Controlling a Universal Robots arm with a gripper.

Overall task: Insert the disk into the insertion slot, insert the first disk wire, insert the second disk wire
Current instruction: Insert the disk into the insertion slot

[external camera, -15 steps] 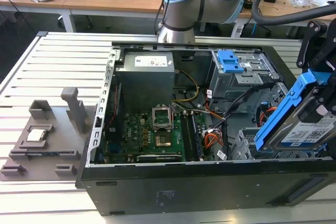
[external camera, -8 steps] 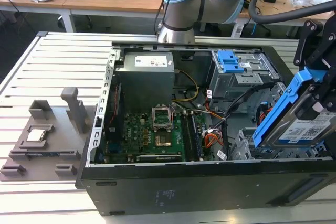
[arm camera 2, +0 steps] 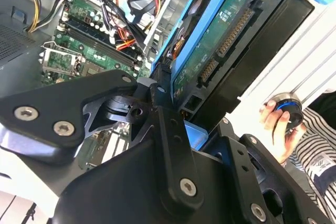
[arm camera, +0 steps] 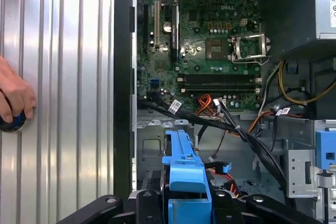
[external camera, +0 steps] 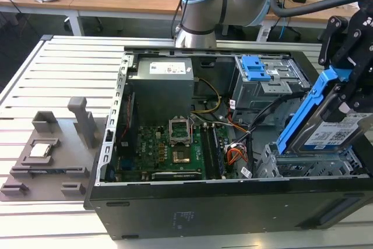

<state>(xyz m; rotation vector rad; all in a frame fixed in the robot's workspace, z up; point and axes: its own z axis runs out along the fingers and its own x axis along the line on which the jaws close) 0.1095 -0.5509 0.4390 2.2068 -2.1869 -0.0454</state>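
Observation:
The disk [external camera: 333,133], silver with a white-and-blue label, sits in its bright blue carrier [external camera: 305,112] and leans steeply at the exterior view's right. My gripper [external camera: 348,80] is shut on its upper end. Its lower end meets the top of the insertion slot [external camera: 303,166], a low grey perforated cage in the open computer case; how deep it sits is hidden. The second wrist view shows the disk's green circuit board [arm camera 2: 220,40] between my black fingers [arm camera 2: 164,121]. In the first wrist view the blue carrier [arm camera: 181,167] points away from my gripper [arm camera: 184,211] toward the cage [arm camera: 152,145].
Loose black and orange wires [external camera: 236,153] lie between the motherboard [external camera: 163,150] and the cage. A taller grey cage with a blue latch [external camera: 259,77] stands behind. A grey fixture [external camera: 46,150] with parts lies left of the case. A person's hand [arm camera: 13,98] rests on a round knob.

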